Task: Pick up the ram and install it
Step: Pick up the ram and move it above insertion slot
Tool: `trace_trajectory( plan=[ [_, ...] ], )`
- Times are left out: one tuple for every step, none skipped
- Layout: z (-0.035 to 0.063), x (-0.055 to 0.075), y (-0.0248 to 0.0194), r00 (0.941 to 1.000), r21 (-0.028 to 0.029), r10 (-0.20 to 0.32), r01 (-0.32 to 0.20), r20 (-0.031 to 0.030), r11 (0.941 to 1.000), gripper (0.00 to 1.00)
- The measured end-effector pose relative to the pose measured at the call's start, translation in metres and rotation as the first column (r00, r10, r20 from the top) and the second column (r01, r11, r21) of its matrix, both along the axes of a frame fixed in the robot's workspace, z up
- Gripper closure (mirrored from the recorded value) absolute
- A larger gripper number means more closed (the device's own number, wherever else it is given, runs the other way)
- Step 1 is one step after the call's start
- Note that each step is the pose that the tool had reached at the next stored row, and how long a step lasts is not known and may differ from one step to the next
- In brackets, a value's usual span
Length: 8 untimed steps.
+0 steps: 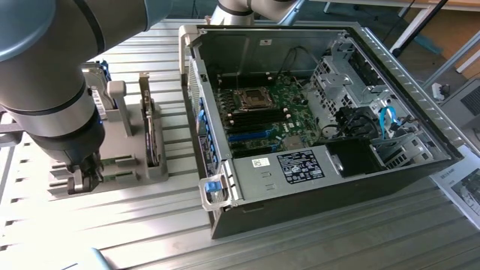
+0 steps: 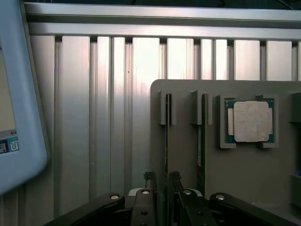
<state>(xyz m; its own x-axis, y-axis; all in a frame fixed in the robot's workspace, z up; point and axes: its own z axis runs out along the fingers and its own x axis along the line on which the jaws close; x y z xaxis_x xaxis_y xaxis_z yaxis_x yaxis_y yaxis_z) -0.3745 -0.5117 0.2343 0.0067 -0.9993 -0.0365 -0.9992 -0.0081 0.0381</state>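
Note:
The ram (image 2: 166, 136) stands edge-on in a slot of the grey holder (image 2: 183, 155), showing as a thin dark strip. My gripper (image 2: 162, 181) is low over it, open, with one finger (image 2: 149, 181) on each side of the strip and a narrow gap left. A second thin stick (image 2: 201, 141) stands in the neighbouring slot. In the exterior view my gripper (image 1: 82, 175) reaches down at the near end of the grey holder (image 1: 120, 163), and the arm hides the ram there. The open computer case (image 1: 390, 73) shows its motherboard (image 1: 262, 112) with long memory slots (image 1: 255, 121).
A square silver processor chip (image 2: 249, 121) lies in a pocket of the holder. A hard drive (image 1: 153, 132) stands on edge in the holder. A light blue framed device (image 2: 21, 117) lies at the wrist view's left edge on the ribbed aluminium table (image 2: 94, 108). A printed sheet (image 1: 461, 188) lies at the exterior view's right.

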Motion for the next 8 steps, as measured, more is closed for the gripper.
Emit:
trace_trajectory(
  plan=[
    [-0.0001,0.0002,0.0006,1.0000,0.0000,0.000,0.000,0.0000,1.0000,0.75],
    [-0.0002,0.0004,0.0010,1.0000,0.0000,0.000,0.000,0.0000,1.0000,0.75],
    [-0.0003,0.0006,0.0015,1.0000,0.0000,0.000,0.000,0.0000,1.0000,0.75],
    [-0.0004,0.0008,0.0021,1.0000,-0.0001,0.000,0.000,-0.0001,1.0000,0.75],
    [-0.0005,0.0010,0.0025,1.0000,0.0000,0.000,0.000,0.0000,1.0000,0.75],
    [-0.0005,0.0011,0.0028,1.0000,0.0000,0.000,0.000,0.0000,1.0000,0.75],
    [-0.0007,0.0013,0.0033,1.0000,0.0001,0.000,0.000,0.0001,1.0000,0.75],
    [-0.0008,0.0013,0.0035,1.0000,0.0001,0.000,0.000,0.0001,1.0000,0.75]
  ],
)
